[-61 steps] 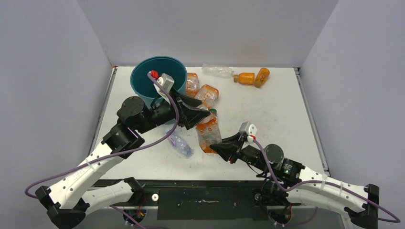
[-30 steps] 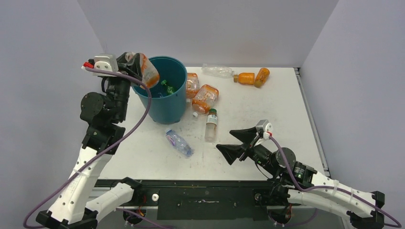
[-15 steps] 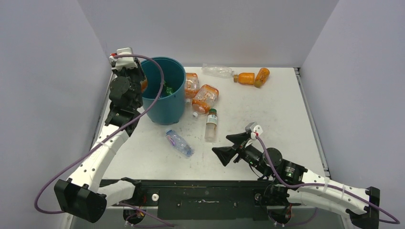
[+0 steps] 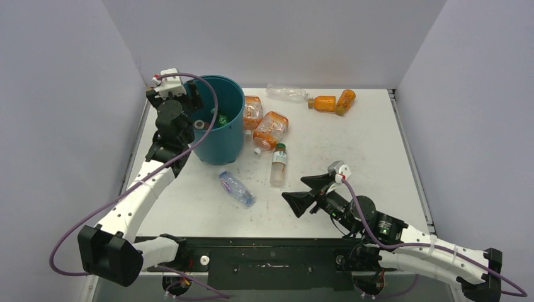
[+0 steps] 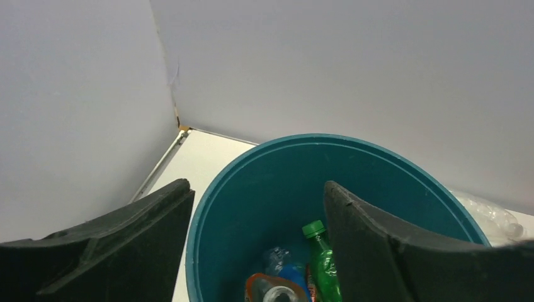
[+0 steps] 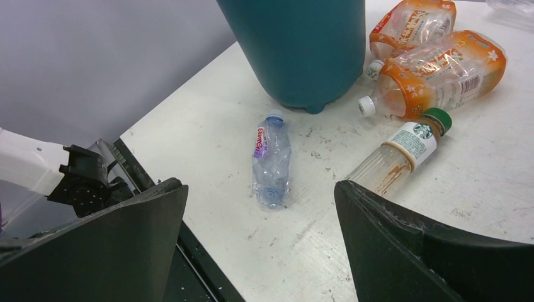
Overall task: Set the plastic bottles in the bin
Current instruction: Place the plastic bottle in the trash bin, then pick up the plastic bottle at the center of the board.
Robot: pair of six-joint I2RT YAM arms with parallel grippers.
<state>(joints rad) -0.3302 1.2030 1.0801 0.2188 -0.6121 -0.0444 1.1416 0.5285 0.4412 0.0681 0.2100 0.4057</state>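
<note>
The teal bin [image 4: 220, 135] stands at the back left. My left gripper [image 4: 193, 102] hangs open over its left rim, holding nothing. In the left wrist view the open gripper [image 5: 257, 186] looks into the bin [image 5: 252, 189], where a green bottle [image 5: 323, 264], a blue one and an orange-labelled one [image 5: 269, 291] lie. My right gripper [image 4: 295, 191] is open and empty, high over the front of the table. Ahead of it lie a blue-tinted clear bottle [image 6: 271, 160] and a green-capped clear bottle [image 6: 397, 154].
Two orange-labelled bottles [image 4: 253, 112] [image 4: 271, 130] lie right of the bin. A clear bottle [image 4: 286, 94] and two solid orange ones [image 4: 325, 102] [image 4: 345, 101] lie along the back wall. The table's black front rail [image 6: 157, 207] runs along its near edge.
My left gripper opened over the bin and the orange-labelled bottle it carried now lies inside. The right arm shifted only slightly.
</note>
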